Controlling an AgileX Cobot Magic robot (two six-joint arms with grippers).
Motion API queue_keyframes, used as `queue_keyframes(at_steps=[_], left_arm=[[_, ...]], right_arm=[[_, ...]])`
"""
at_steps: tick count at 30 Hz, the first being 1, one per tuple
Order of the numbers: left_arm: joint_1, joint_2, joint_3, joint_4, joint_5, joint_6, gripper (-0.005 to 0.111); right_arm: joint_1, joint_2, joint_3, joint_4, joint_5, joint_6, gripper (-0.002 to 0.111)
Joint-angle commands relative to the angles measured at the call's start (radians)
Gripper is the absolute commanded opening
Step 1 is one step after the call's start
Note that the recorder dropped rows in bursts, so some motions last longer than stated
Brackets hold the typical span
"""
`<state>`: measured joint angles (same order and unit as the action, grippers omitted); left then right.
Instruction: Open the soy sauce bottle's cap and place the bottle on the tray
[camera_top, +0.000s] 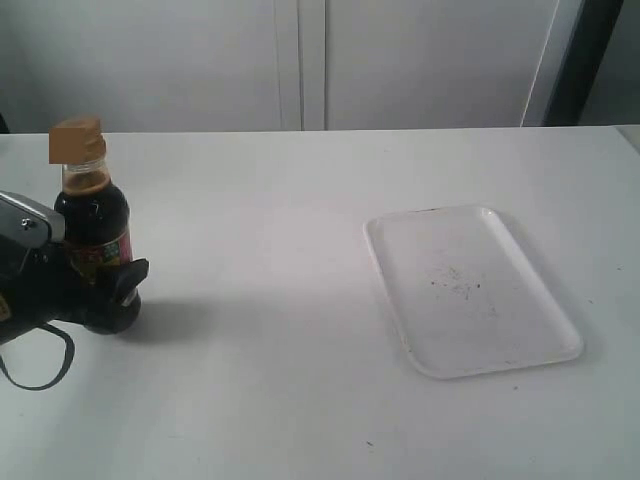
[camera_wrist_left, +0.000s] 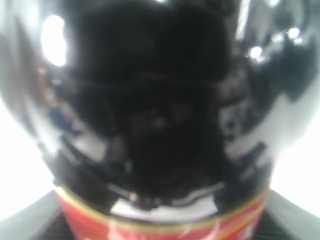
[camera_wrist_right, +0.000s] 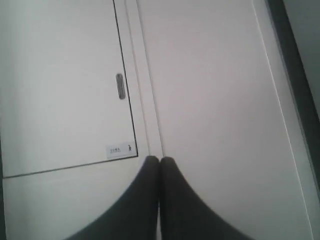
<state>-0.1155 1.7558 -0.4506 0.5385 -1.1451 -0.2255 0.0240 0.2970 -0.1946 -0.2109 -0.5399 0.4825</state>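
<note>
White tabletop (camera_top: 300, 380) bearing a small dark glass soy sauce bottle (camera_top: 93, 215), left gripper (camera_top: 100, 285) clasping its base, right gripper (camera_wrist_right: 159, 165) pointing at wall, fingers pressed together.

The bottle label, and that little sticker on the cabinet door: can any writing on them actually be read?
Nothing can be read.
Soy sauce bottle label: red with gold edging, print blurred.
Sticker on the cabinet door: tiny print and a small figure symbol, too small to read.

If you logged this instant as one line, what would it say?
left gripper: gripping small dark glass soy sauce bottle | golden-brown plastic cap: closed | flat white rectangular tray: empty | right gripper: shut, aimed at wall
</note>
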Motion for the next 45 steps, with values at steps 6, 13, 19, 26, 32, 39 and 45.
queue_keyframes(at_steps=[6, 13, 19, 26, 32, 39, 45], left_arm=[[0.004, -0.02, 0.0, 0.014, -0.076, -0.007, 0.0], [0.004, -0.02, 0.004, 0.022, -0.076, -0.007, 0.0], [0.004, -0.02, 0.022, 0.013, -0.076, 0.006, 0.0], [0.004, -0.02, 0.024, 0.023, -0.076, 0.015, 0.0], [0.004, -0.02, 0.032, 0.024, -0.076, 0.017, 0.0], [0.004, -0.02, 0.032, 0.024, -0.076, 0.019, 0.0], [0.004, -0.02, 0.032, 0.036, -0.076, 0.018, 0.0]], right_arm=[[0.005, 0.424, -0.304, -0.232, 0.041, 0.001, 0.0], [0.044, 0.646, -0.486, -0.391, 0.192, 0.067, 0.0], [0.153, 0.768, -0.568, -0.401, 0.382, -0.21, 0.0], [0.313, 0.854, -0.642, -0.399, 0.655, -0.372, 0.0], [0.495, 0.965, -0.644, -0.417, 0.658, -0.372, 0.0], [0.578, 1.11, -0.618, -0.357, 0.323, -0.165, 0.0], [0.65, 1.242, -0.548, 0.243, -0.003, -0.678, 0.0]])
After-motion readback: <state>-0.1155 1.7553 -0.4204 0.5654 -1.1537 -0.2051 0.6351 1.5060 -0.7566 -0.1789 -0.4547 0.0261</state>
